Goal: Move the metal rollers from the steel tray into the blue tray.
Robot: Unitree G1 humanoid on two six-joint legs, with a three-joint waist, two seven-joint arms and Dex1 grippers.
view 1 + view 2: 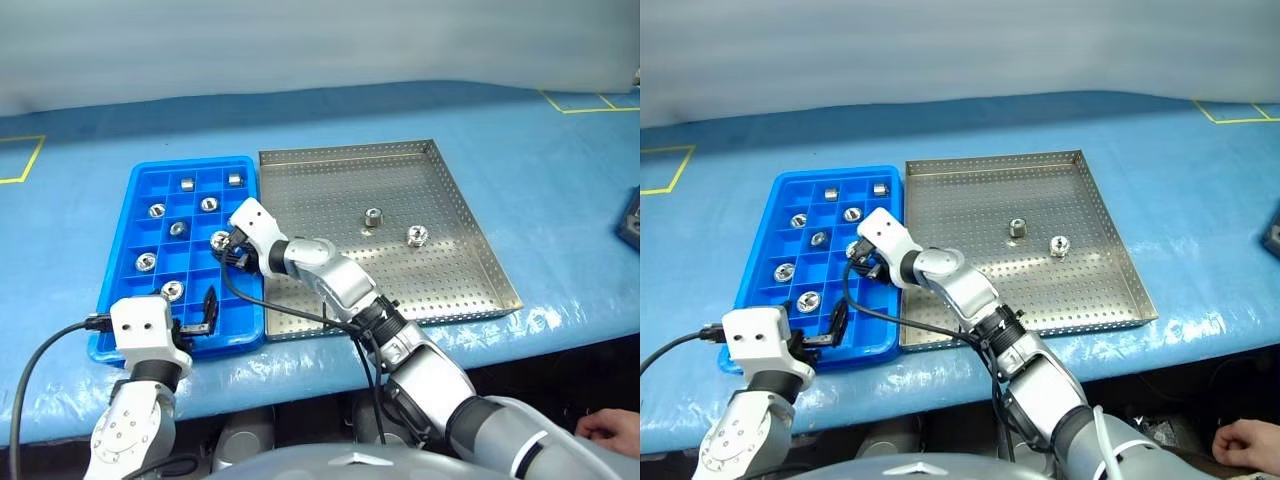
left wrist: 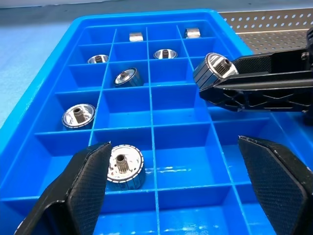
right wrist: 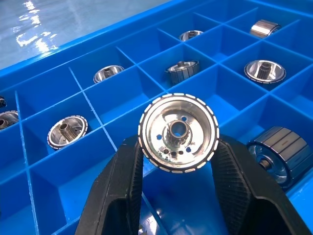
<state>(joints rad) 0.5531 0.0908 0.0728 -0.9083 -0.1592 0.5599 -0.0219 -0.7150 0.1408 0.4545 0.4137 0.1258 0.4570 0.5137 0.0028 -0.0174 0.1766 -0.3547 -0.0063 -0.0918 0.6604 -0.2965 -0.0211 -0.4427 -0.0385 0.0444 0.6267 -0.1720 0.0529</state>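
Observation:
The blue tray lies left of the steel tray. Two metal rollers stand on the steel tray's perforated floor. Several more rollers sit in the blue tray's compartments, such as one at the left and one near the front. My right gripper hovers over the blue tray's right column, shut on a roller held end-on between its fingers. At the blue tray's front edge my left gripper is open and holds nothing, and a roller lies in the compartment by one of its fingers.
Both trays rest on a blue-covered table with yellow tape marks at the far corners. A dark object sits at the table's right edge. A person's hand shows at the lower right, below the table.

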